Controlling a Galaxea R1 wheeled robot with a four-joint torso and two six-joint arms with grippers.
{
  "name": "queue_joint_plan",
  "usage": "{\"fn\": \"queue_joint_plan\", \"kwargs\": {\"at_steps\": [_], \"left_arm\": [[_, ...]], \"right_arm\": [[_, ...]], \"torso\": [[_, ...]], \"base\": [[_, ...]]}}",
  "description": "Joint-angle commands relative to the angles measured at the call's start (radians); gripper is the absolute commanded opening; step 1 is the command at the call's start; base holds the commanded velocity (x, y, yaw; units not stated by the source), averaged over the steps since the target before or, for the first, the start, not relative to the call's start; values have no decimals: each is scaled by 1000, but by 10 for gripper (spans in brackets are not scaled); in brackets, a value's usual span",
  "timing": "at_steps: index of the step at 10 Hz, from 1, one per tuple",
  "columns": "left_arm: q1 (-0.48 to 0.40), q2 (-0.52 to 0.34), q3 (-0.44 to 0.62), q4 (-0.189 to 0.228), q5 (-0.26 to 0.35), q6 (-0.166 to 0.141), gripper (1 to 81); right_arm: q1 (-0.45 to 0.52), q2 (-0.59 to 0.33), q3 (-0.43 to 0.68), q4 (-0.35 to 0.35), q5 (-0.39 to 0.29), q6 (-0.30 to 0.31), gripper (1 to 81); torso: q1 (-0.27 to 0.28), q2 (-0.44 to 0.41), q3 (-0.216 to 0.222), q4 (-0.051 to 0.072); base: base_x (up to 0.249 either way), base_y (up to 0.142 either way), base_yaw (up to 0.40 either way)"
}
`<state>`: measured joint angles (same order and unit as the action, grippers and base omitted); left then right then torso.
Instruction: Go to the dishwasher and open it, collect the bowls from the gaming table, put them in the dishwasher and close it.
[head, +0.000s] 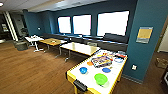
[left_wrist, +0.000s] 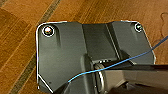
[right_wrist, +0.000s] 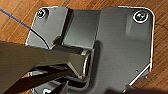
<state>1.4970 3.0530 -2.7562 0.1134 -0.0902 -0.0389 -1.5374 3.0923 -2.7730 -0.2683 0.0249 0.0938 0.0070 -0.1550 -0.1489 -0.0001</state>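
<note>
The gaming desk (head: 113, 75), white-topped with a yellow rim, sits in the lower right of the head frame, against a teal wall. Five bowls can be counted on it: a lime-green bowl (head: 101, 79) nearest the lower edge, a deep blue bowl (head: 83, 70) to its left, a flat blue one (head: 106, 70) just above the lime-green bowl and slightly to its right, an orange one (head: 90, 63) above the deep blue bowl, and another blue dish (head: 118, 60) toward the far end. One colourful game box (head: 101, 60) lies in the middle of the top. Three dining desks stand in a row toward the upper left, below three bright windows. Both wrist views look down on wood floor (left_wrist: 20, 37); whether either arm's fingers are wide or narrow cannot be told.
</note>
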Motion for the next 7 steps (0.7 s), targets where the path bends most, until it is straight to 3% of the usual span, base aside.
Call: {"fn": "queue_joint_plan", "kwargs": {"at_steps": [1, 7], "left_arm": [[-51, 0, 0, -11, 44, -2, 811], [-50, -2, 0, -11, 44, -2, 811]], "right_arm": [[50, 5, 1, -2, -49, -5, 811], [50, 5, 6, -2, -49, -5, 811]], "torso": [[0, 0, 0, 0], [0, 0, 0, 0]], "base": [[79, 77, 0], [80, 75, 0]]}}
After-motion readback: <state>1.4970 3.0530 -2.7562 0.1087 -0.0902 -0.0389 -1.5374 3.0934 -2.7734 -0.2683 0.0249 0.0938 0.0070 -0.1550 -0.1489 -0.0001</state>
